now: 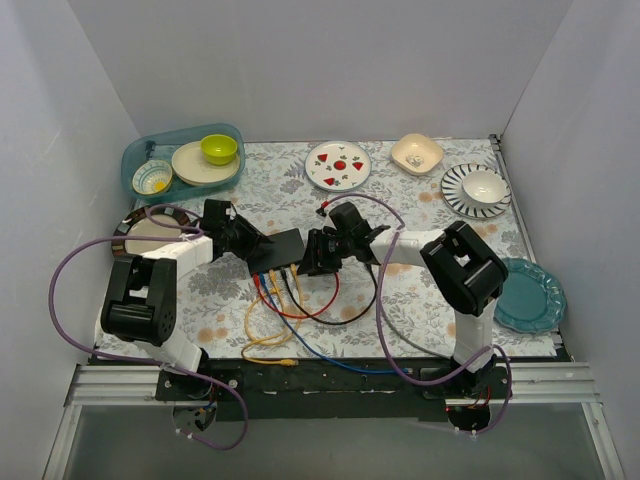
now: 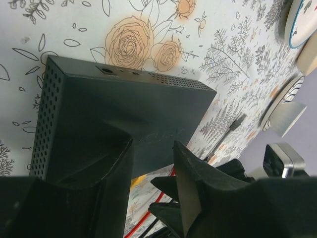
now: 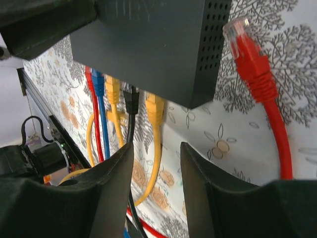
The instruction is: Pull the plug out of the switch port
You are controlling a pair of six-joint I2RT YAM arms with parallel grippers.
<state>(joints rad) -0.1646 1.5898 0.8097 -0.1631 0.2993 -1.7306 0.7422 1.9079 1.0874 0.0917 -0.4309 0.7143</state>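
Cables (image 3: 104, 129) loop over the near half of the desk (image 1: 440, 300) and run up to the switch (image 1: 285, 243). It lies flat near the desk's middle, its long axis roughly along the near edge, slightly skewed. Its socket row faces that near edge and holds five plugs, left to right: red, blue, yellow, the black plug (image 3: 131, 99), then the end yellow plug (image 3: 154, 106) by the switch's right-hand corner. Each plug's long axis points from the switch back toward the near edge. We judge the pull must go that way, straight out along the cable and not sideways.

Our right gripper (image 3: 156, 147) is the nearer one to these plugs. Its jaws stand spread and pinch nothing. The end yellow plug lies just ahead of the gap, the black plug just ahead of the left finger, and both are clear of the tips. We judge a short advance toward the sockets comes first, before any closing. A loose red plug (image 3: 245, 44) lies on the cloth just beside the switch's right short side, in no socket.

Farther along, at the switch's left end, our left gripper (image 2: 151, 141) reaches over the matte top. Its jaws are part-spread with nothing between them. We cannot tell whether the tips press on the top or hover just above it. It looks placed to steady the box against the pull.
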